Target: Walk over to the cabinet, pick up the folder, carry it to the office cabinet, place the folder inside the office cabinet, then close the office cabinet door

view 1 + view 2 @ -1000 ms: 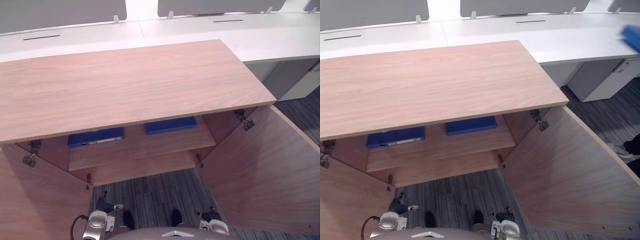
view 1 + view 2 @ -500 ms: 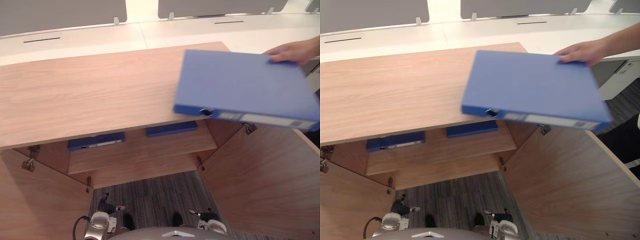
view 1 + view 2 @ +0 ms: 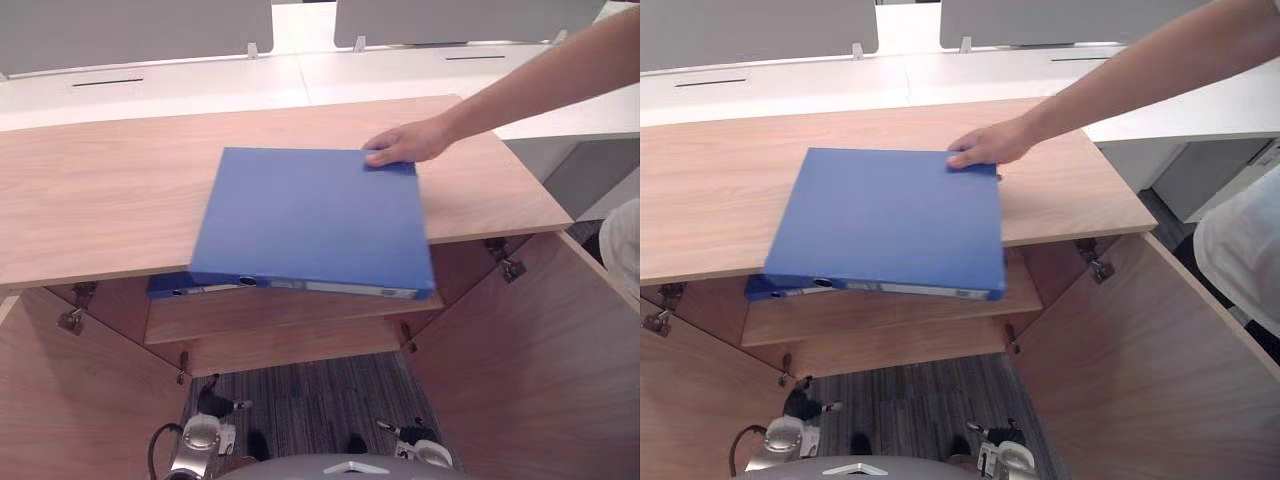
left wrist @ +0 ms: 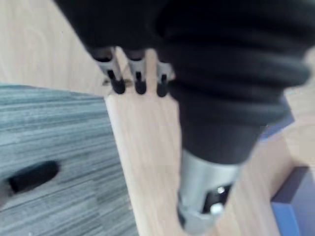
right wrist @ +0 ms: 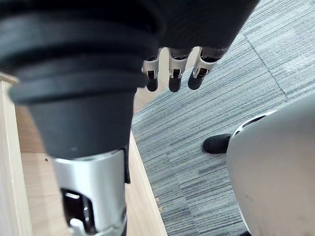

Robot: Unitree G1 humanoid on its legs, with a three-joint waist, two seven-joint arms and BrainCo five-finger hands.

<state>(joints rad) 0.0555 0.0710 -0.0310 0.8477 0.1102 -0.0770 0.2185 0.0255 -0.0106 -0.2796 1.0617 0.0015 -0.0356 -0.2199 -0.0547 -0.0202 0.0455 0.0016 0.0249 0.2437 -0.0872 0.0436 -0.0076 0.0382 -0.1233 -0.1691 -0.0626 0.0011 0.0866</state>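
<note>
Saw the folder over the cabinet top edge under a person's hand, well above left hand and right hand, both slack-fingered, empty.

Blue folder on wooden cabinet top, overhanging front edge; second folder on shelf.

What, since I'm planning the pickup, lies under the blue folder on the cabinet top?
The wooden cabinet top; the folder overhangs its front edge. Below, a shelf and part of another blue folder show; the rest of that shelf is covered.
</note>
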